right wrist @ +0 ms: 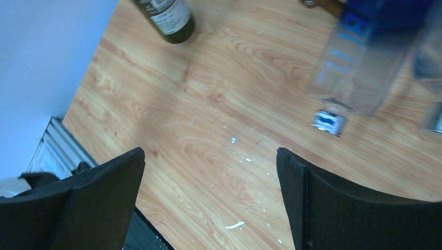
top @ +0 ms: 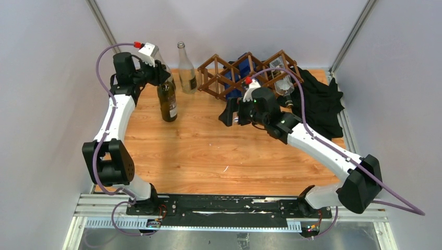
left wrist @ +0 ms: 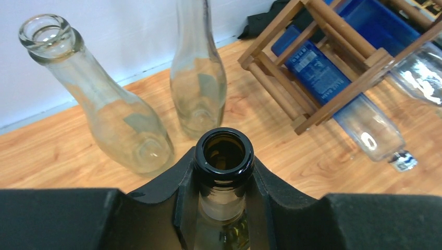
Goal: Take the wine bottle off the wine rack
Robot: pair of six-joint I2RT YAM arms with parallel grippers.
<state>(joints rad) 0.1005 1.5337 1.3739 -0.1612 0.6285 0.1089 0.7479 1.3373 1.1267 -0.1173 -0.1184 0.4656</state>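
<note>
The dark brown lattice wine rack [top: 219, 78] stands at the back of the table; it also shows in the left wrist view [left wrist: 333, 54]. A blue bottle [top: 242, 66] and a clear bottle [top: 284, 79] lie in its cells. My left gripper [top: 162, 79] is shut on the neck of a dark green wine bottle [top: 168, 103] that is held upright left of the rack; the neck [left wrist: 224, 156] sits between both fingers. My right gripper [top: 228, 113] is open and empty above the table, just in front of the rack; the blue bottle's capped neck [right wrist: 329, 122] points toward it.
Two empty clear bottles [left wrist: 122, 125] [left wrist: 199, 78] stand behind the dark bottle near the back wall. A black cloth [top: 320, 99] lies to the right of the rack. The wooden tabletop [top: 208, 156] ends at a metal rail by the arm bases.
</note>
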